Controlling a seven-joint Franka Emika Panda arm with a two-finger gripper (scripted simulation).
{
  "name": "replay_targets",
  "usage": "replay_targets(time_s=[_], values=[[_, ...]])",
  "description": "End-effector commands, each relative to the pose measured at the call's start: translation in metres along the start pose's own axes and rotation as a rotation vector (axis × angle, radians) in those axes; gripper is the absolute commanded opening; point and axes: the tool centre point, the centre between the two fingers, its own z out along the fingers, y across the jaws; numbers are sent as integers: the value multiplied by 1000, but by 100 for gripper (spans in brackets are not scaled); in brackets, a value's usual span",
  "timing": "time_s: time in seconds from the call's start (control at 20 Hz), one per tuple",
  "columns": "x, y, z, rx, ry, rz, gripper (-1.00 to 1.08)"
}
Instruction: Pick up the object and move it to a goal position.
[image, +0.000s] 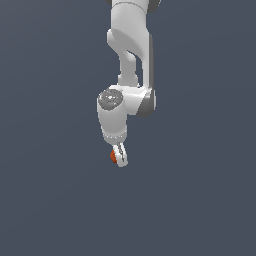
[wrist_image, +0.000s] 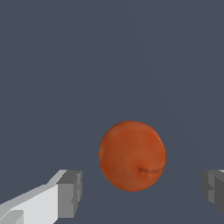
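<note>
The object, a small orange-red ball (wrist_image: 131, 155), sits between my two fingers in the wrist view, with a clear gap on each side. One grey-padded finger (wrist_image: 69, 194) shows beside it and the other pad (wrist_image: 213, 188) at the picture's edge. My gripper (wrist_image: 141, 190) is open around the ball without touching it. In the exterior view the gripper (image: 120, 158) points down from the white arm, and the ball (image: 113, 157) peeks out beside a white finger, partly hidden by it.
A plain dark grey-blue surface (image: 200, 200) fills both views. The white arm (image: 131, 50) comes down from the top of the exterior view. No other objects or edges show.
</note>
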Motion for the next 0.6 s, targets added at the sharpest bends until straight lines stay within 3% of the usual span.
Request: replay_targets(time_s=[0.0, 0.55], values=[[0, 0, 7, -1, 0, 0, 100], [0, 1, 47, -1, 0, 5, 100]])
